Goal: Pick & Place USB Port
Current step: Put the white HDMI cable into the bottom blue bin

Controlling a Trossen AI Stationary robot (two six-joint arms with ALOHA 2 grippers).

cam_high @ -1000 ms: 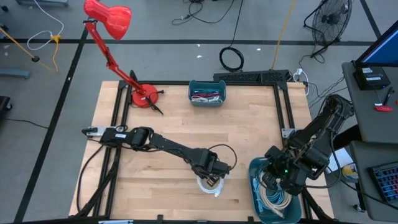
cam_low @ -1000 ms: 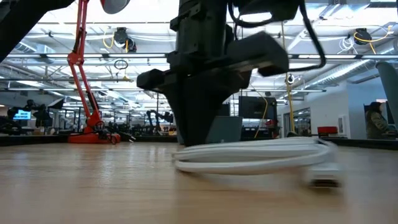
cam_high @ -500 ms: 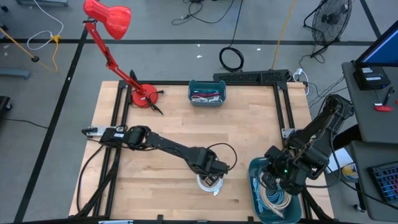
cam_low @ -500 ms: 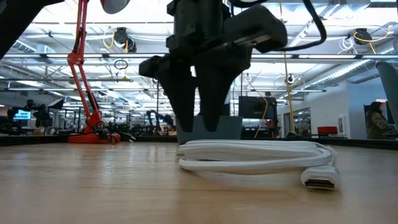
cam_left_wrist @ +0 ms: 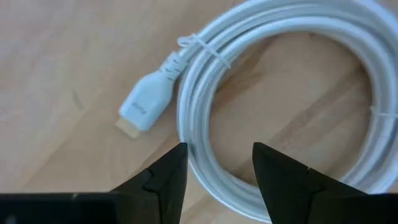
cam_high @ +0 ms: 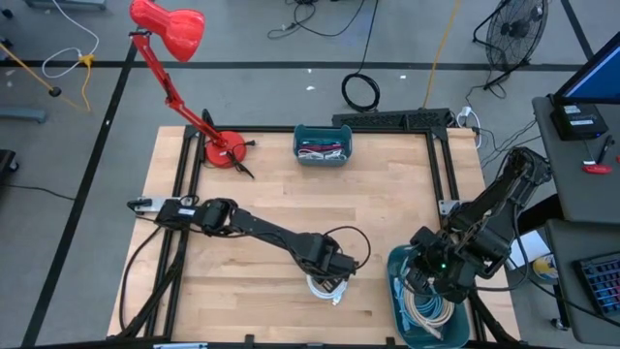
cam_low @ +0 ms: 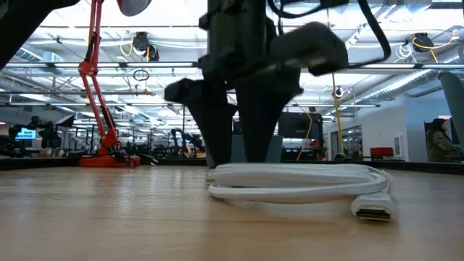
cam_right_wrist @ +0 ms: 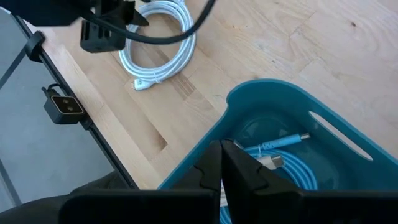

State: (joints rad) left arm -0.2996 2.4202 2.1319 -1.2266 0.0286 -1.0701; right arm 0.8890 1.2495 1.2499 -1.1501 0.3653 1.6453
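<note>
A white coiled cable (cam_high: 327,285) lies flat on the wooden table near its front edge. Its white plug (cam_left_wrist: 145,107) rests on the wood beside the coil (cam_low: 297,181). My left gripper (cam_left_wrist: 217,177) points straight down over the coil and is open. One finger stands on each side of the coil's strands (cam_low: 235,161), with nothing pinched. My right gripper (cam_right_wrist: 222,163) is shut and hovers over the blue bin (cam_high: 397,264) at the front right, where a blue cable (cam_right_wrist: 280,163) and pale cables lie.
A small teal box (cam_high: 323,143) holding cables stands at the table's far edge, beside a black power strip (cam_high: 392,119). A red desk lamp (cam_high: 225,150) stands at the far left corner. Bare wood lies left of and behind the coil.
My left gripper has opened and let go of the white cable. The coil, held slightly raised before, now lies flat, and its plug has come to rest on the table. The gripper stays over the coil.
</note>
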